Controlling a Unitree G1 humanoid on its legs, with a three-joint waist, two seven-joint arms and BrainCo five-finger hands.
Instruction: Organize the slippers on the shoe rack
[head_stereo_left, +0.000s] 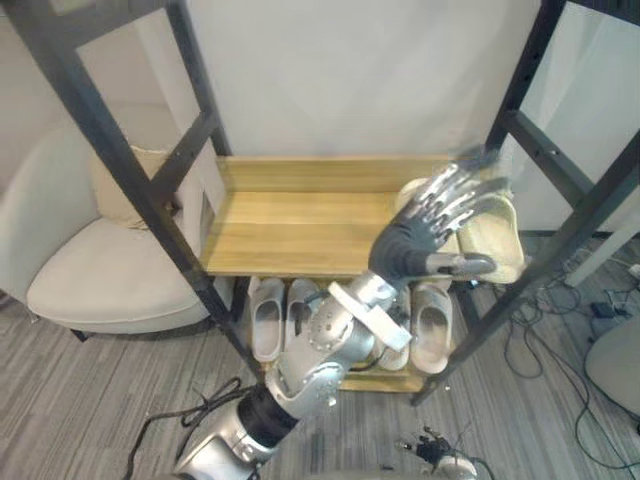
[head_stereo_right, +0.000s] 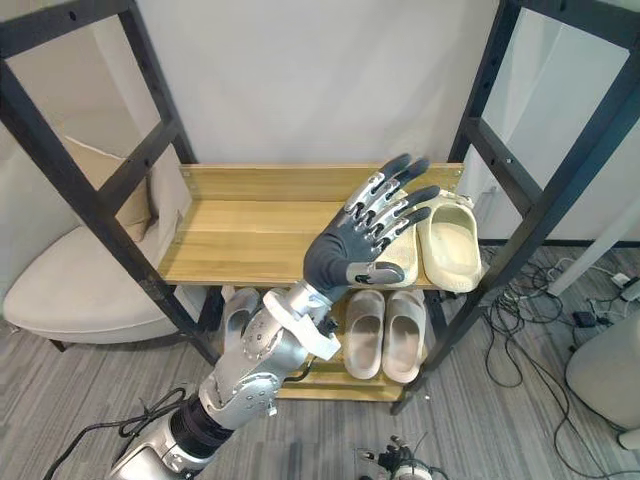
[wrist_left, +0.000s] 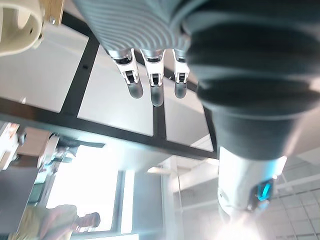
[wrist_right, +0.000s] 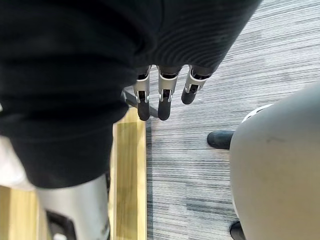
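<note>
White wall (head_stereo_right: 300, 80), grey striped carpet (head_stereo_right: 500, 420), cream armchair (head_stereo_right: 70, 290) at left.

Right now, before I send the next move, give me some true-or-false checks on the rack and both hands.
1. The left hand is open and holds nothing. True.
2. A cream pair of slippers sits at the right end of the upper shelf. True.
3. The lower shelf is bare. False: several slippers lie on it.
4. The right hand grips a slipper. False: its fingers are straight and hold nothing, over the floor.
5. A white armchair stands left of the rack. True.
</note>
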